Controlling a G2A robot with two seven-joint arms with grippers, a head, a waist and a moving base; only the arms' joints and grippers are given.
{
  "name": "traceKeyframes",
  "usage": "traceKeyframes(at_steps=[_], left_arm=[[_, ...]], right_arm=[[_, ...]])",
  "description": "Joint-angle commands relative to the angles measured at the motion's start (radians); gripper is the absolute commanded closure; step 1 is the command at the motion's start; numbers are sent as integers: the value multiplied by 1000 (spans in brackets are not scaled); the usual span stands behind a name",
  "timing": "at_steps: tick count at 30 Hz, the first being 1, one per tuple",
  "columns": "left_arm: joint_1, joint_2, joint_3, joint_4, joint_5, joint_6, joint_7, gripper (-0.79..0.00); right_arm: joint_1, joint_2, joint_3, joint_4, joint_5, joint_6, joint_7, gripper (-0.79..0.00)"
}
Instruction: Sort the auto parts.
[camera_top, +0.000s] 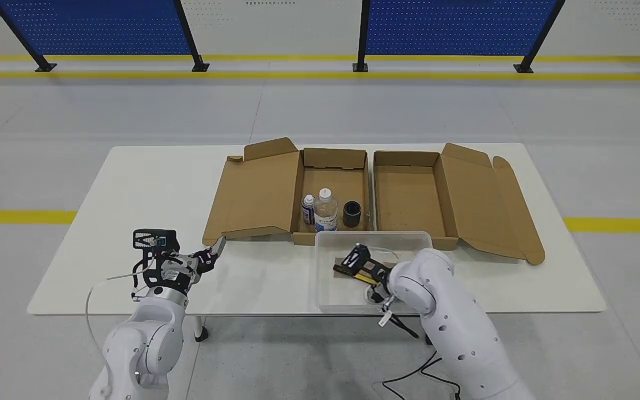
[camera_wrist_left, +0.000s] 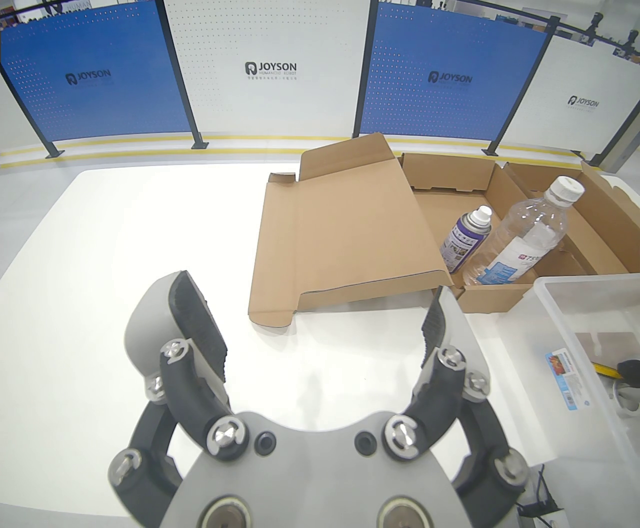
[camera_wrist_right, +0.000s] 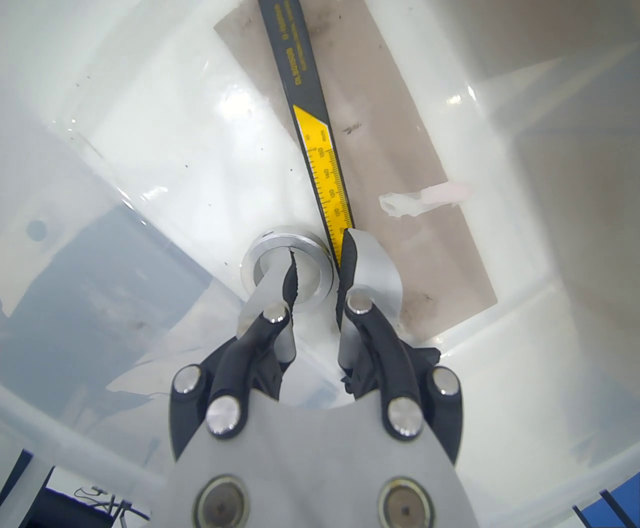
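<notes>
In the right wrist view my right gripper (camera_wrist_right: 320, 246) is down inside a clear plastic bin (camera_wrist_right: 150, 150). It is open by a narrow gap, one finger inside a silver metal ring (camera_wrist_right: 280, 238) and the other outside the ring's wall, against a black and yellow ruler (camera_wrist_right: 312, 125). In the top view this gripper (camera_top: 362, 264) sits in the bin (camera_top: 375, 238) at the table's front. My left gripper (camera_wrist_left: 315, 295) hangs wide open and holds nothing, above bare table at the front left (camera_top: 215, 252).
Two open cardboard boxes stand behind the bin. The left box (camera_top: 335, 160) holds a spray can (camera_top: 309, 209), a clear bottle (camera_top: 327, 208) and a black cup (camera_top: 352, 213). The right box (camera_top: 405, 200) has a bare floor. The left box's flap (camera_wrist_left: 345, 235) lies flat.
</notes>
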Motion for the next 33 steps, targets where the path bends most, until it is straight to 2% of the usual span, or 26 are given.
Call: traceKeyframes(at_steps=[1,13,33], left_arm=[[0,0,0,0,0,0,0,-785],[0,0,0,0,0,0,0,-785],[0,0,0,0,0,0,0,-785]], right_arm=[[5,0,-6,6,3,3,-7,-225],[26,1,-41,16,16,12,-41,-200],[4,19,-45,6,20,23,-51,-154]])
